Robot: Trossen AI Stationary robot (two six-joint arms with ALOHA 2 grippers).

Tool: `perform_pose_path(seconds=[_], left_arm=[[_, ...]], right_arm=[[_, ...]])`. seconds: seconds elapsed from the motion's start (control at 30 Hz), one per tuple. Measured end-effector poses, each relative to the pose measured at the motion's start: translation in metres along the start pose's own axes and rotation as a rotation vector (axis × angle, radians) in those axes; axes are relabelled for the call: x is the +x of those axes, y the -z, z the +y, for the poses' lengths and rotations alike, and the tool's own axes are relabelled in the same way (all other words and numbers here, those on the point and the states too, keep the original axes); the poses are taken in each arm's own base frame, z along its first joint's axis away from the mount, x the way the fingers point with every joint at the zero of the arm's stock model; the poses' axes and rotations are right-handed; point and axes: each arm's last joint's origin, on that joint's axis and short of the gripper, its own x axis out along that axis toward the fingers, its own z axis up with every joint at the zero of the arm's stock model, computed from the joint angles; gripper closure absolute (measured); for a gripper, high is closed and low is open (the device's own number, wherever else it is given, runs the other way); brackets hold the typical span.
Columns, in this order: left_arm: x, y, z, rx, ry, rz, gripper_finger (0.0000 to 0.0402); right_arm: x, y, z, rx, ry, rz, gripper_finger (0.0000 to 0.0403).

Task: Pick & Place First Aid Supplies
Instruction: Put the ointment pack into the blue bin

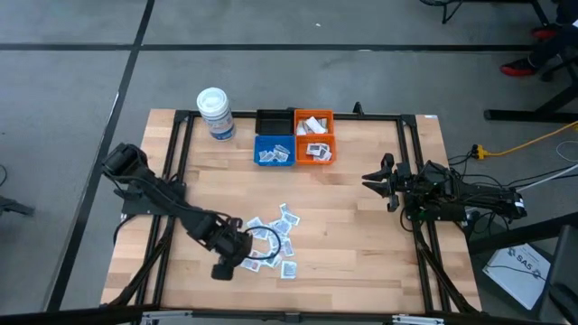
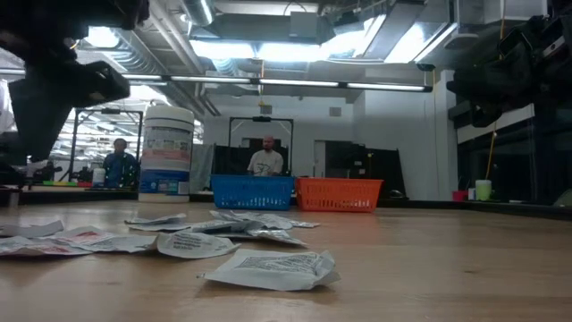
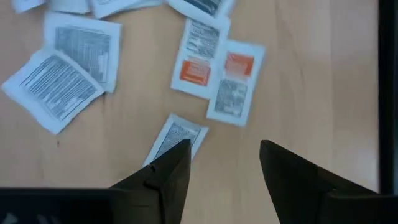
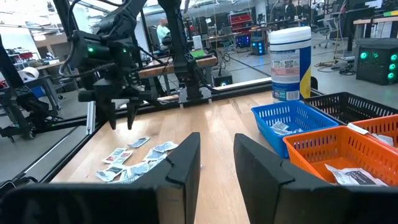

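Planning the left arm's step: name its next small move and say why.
Probably shift the left gripper sideways over the sachet by its left fingertip while lowering, then close. It hovers open and empty above the scattered sachets, one sachet by its fingertip. The right gripper waits aside.

Your wooden table (image 1: 361, 235) carries scattered sachets (image 1: 275, 236), a white tub (image 1: 215, 113), and blue (image 1: 274, 150), orange (image 1: 315, 135) and black (image 1: 274, 121) bins touching.

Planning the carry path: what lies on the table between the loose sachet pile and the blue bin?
Bare wood; the high view shows nothing between the sachets and the blue bin.
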Motion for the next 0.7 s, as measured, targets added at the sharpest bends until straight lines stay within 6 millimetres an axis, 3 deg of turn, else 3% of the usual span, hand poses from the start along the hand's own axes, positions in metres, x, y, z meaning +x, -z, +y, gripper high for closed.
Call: perform_pose_path(seconds=[0.4, 0.7], left_arm=[[0.0, 0.005, -0.008, -0.719, -0.058, -0.089, 0.0216], [0.03, 0.001, 0.003, -0.86, -0.145, -0.044, 0.0216]], right_arm=[[0.0, 0.0, 0.0, 0.0, 0.0, 0.0, 0.0303], [0.0, 0.0, 0.0, 0.0, 0.0, 0.0, 0.0303]])
